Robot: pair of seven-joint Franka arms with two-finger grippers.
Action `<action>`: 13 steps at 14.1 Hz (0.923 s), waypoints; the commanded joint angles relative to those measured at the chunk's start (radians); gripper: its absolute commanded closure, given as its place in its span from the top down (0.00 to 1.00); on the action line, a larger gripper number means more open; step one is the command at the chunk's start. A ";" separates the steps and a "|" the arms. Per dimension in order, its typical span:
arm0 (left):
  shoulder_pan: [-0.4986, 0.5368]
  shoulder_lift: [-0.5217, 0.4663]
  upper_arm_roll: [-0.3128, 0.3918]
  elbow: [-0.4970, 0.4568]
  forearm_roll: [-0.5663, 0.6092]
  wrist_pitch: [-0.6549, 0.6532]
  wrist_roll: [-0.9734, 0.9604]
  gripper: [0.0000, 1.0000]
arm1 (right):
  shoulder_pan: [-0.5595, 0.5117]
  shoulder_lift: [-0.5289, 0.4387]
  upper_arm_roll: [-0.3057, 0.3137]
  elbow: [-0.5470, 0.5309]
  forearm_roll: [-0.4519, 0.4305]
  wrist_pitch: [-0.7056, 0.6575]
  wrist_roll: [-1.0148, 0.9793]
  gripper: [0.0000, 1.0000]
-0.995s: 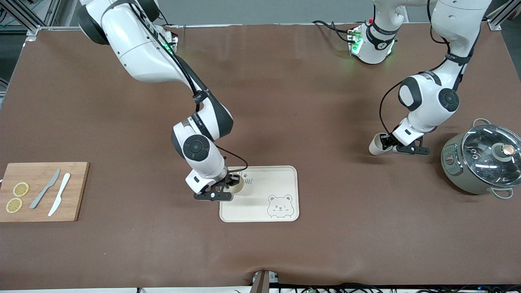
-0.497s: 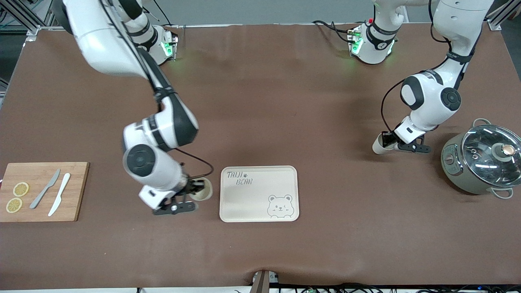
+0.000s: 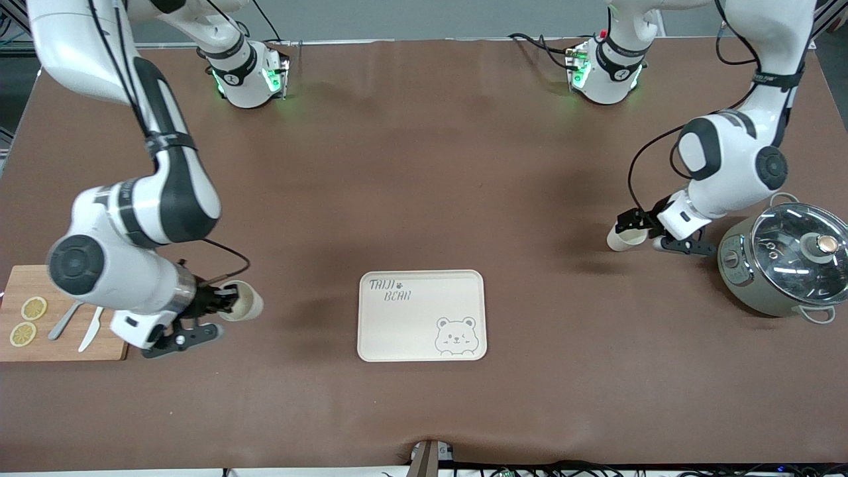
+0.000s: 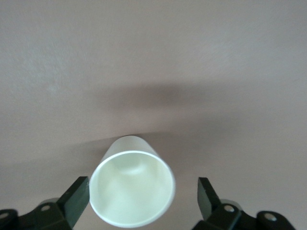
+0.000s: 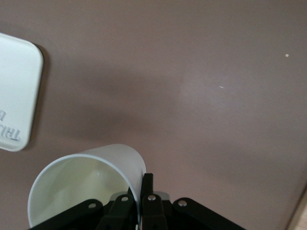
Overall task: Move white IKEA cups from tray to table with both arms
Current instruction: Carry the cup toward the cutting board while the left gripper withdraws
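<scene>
One white cup [image 3: 242, 301] is pinched by its rim in my right gripper [image 3: 222, 301], which is shut on it above the table between the cutting board and the bear-printed tray [image 3: 424, 331]. The right wrist view shows the fingers clamped on the cup [image 5: 81, 182] wall at my right gripper [image 5: 141, 184]. The second white cup [image 3: 621, 238] is on the table beside the pot. My left gripper [image 3: 633, 224] is open around it. In the left wrist view the cup [image 4: 132, 187] sits between the spread fingers [image 4: 76, 196] of my left gripper [image 4: 142, 191].
A grey pot with a glass lid [image 3: 785, 258] stands close to the left gripper at the left arm's end. A wooden cutting board [image 3: 40, 338] with two knives and lemon slices lies partly under the right arm's wrist. The tray's corner shows in the right wrist view [image 5: 17, 96].
My right arm has carried its cup off the tray toward the cutting board. My left gripper has shifted slightly toward the pot and now stands open around its cup.
</scene>
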 commanded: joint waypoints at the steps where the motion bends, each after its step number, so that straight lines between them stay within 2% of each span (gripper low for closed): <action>1: 0.004 -0.007 -0.005 0.114 0.084 -0.149 -0.104 1.00 | -0.095 -0.059 0.017 -0.100 0.049 0.020 -0.163 0.00; 5: -0.003 0.055 -0.006 0.316 0.130 -0.298 -0.194 1.00 | -0.180 -0.049 0.012 -0.160 0.058 0.121 -0.348 0.00; 8: 0.006 0.102 -0.006 0.432 0.132 -0.304 -0.205 1.00 | -0.215 -0.029 0.012 -0.228 0.058 0.260 -0.412 0.00; 10: 0.015 0.102 0.000 0.490 0.135 -0.304 -0.202 1.00 | -0.225 0.002 0.012 -0.234 0.058 0.299 -0.432 0.00; 13: 0.027 0.099 0.000 0.574 0.248 -0.335 -0.202 1.00 | -0.229 0.028 0.012 -0.232 0.058 0.320 -0.438 0.00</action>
